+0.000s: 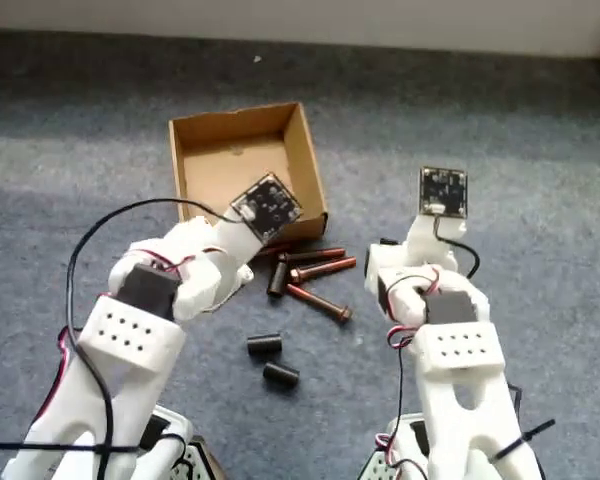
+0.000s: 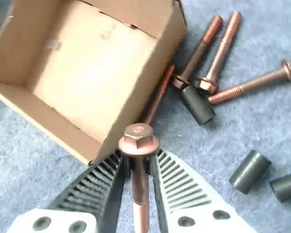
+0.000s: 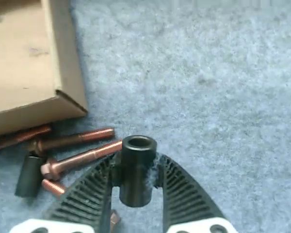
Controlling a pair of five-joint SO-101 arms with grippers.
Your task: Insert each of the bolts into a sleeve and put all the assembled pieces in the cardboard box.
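Nearest the lens, in the left wrist view, the left gripper point(image 2: 138, 161) is seen clenched on a bolt point(image 2: 139, 141). The shank is pinched between the ribbed jaws, and the hex head stands proud of the tips. This hold is judged to be meant for mating rather than dropping, since the bolt is carried bare.

In the high view the left arm point(image 1: 170, 290) is placed at 9 o'clock of the bolt pile, with its gripper near the box point(image 1: 313, 165). The box lies at 12 o'clock of the pile, mouth upward, so that finished pieces can be lowered in. No assembled piece is seen inside it.

Loose bolts point(image 1: 325, 268) are fanned on the carpet point(image 1: 540, 150) just beside the box's near wall, and one sleeve point(image 1: 277, 278) is touched by their heads. Two more sleeves point(image 1: 264, 345) are laid on their sides at 6 o'clock of the pile, close together and apart from the bolts.

At 3 o'clock the right arm point(image 1: 435, 310) is stationed. The right gripper point(image 3: 137, 162) is closed around a sleeve point(image 3: 135, 187), which is gripped by its waist so that the bore faces outward, unobstructed. From that pose it is judged that the held bolt is to be entered there, with the two brought together between the arms. The task is reckoned barely begun.
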